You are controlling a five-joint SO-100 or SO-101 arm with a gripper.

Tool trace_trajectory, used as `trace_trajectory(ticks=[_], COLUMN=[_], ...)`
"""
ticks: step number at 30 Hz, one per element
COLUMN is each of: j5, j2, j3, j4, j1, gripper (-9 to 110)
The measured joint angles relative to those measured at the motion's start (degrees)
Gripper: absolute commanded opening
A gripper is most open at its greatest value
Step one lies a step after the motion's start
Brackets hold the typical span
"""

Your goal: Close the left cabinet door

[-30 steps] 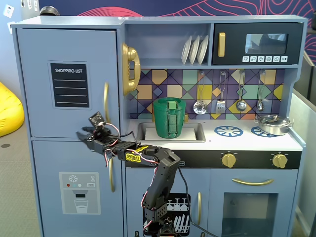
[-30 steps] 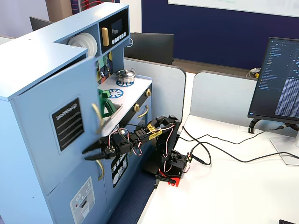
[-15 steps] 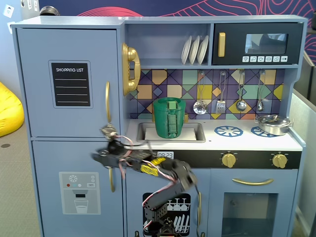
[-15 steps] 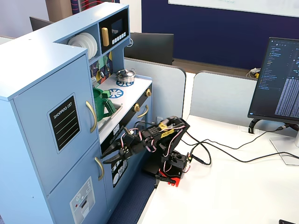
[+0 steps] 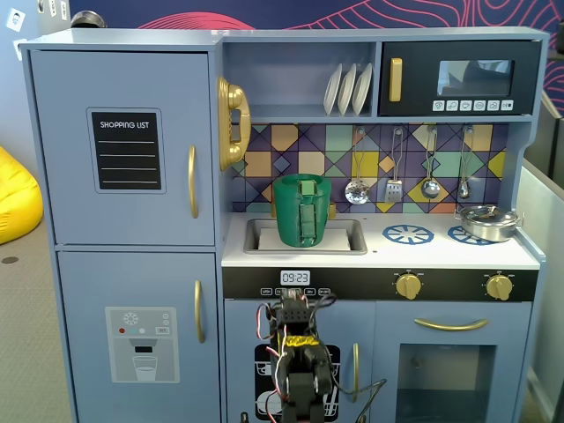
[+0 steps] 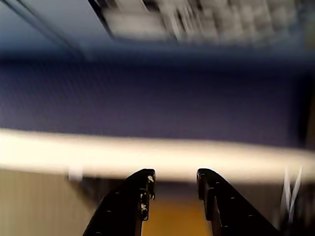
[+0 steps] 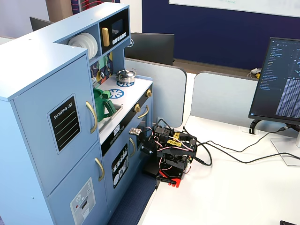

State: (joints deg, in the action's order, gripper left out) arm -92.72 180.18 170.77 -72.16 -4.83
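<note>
The left cabinet door [image 5: 123, 145] is light blue with a black "SHOPPING LIST" panel and a curved gold handle [image 5: 192, 181]. It lies flush with the cabinet front, and it also shows in the other fixed view [image 7: 56, 126]. My arm [image 7: 171, 154] sits folded low on the white table in front of the toy kitchen, well below and to the right of that door. It shows at the bottom centre of the front fixed view [image 5: 295, 361]. In the wrist view my gripper [image 6: 175, 173] is open and empty, its black fingers [image 6: 140, 196] pointing at a blurred dark blue floor and a cream band.
Below the door is a blue door with a dispenser graphic [image 5: 141, 339]. A green pitcher [image 5: 304, 220] stands in the sink, a steel pot [image 5: 487, 220] on the hob, and a gold phone [image 5: 232, 123] hangs beside the door. A monitor [image 7: 281, 84] and cables [image 7: 234, 157] occupy the table.
</note>
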Motion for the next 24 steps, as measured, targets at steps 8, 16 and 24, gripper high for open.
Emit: trace_trajectory(ticks=[8,16,24], j5=[5.9,9.8,7.8], j2=[1.6,2.3,2.3], j3=[0.4,0.0,0.0], j4=[-5.1,-5.2,-5.2], j1=[3.3,4.9,4.9], gripper=[0,2,2])
